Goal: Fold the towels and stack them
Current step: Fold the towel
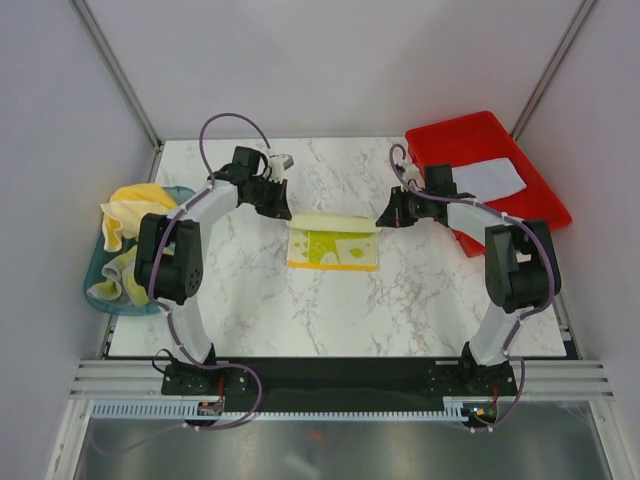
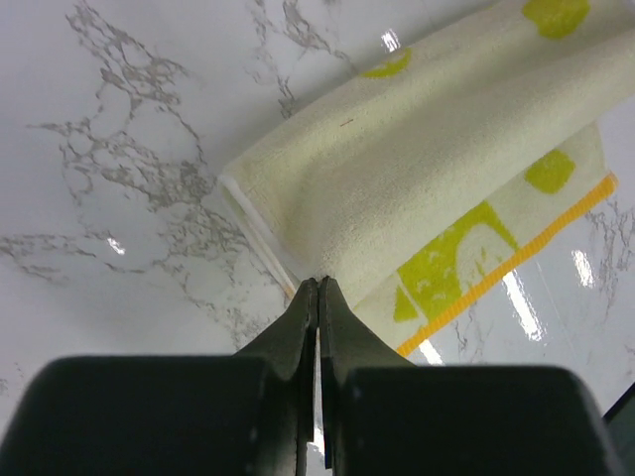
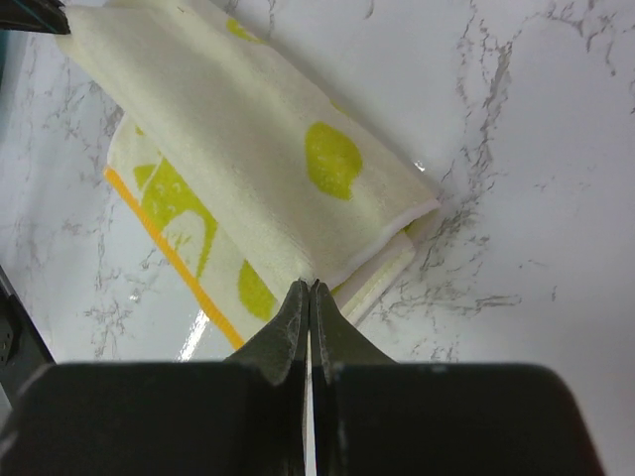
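A cream towel (image 1: 333,240) with green shapes and an orange stripe lies on the marble table, its far edge lifted and folded over toward the near side. My left gripper (image 1: 290,213) is shut on the towel's left far corner (image 2: 327,268). My right gripper (image 1: 381,220) is shut on the right far corner (image 3: 317,273). In both wrist views the raised flap (image 2: 427,149) (image 3: 248,149) hangs over the lower layer. A white folded towel (image 1: 490,178) lies in the red tray. More yellow and white towels (image 1: 135,205) are heaped in the teal basket.
The red tray (image 1: 520,215) stands at the back right, beside my right arm. The teal basket (image 1: 96,275) sits at the left table edge. White walls and metal frame posts enclose the table.
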Robot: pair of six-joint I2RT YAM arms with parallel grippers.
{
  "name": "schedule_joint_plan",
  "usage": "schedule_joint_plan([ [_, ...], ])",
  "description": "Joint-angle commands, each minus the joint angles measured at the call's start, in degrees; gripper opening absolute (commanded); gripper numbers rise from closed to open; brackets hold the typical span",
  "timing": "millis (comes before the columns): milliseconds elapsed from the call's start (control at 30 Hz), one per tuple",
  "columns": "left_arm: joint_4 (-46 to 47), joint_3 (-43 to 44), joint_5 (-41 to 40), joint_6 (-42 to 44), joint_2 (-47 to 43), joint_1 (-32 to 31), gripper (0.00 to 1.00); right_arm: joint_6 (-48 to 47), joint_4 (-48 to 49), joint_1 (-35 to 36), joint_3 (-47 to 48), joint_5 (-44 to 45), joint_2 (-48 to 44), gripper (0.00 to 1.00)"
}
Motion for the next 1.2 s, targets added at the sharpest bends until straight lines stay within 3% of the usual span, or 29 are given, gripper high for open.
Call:
schedule_joint_plan([
  [0,1.65,-2.6,-1.72,-1.8,-5.07,-0.19,0.02,0.54,1.44,0.06,-2.05,1.74,-5.51,0.0],
  [667,2.08,-15.7,-4.62,-7.51,-13.07,-3.79,0.02,4.14,0.74,4.72,-12.51,5.95,-11.68,0.0],
  [1167,0.06,-17.73,-10.69,-6.9,-13.51,-7.13,0.02,4.76,1.35,6.21,-16.21,7.45,-13.25,0.0],
])
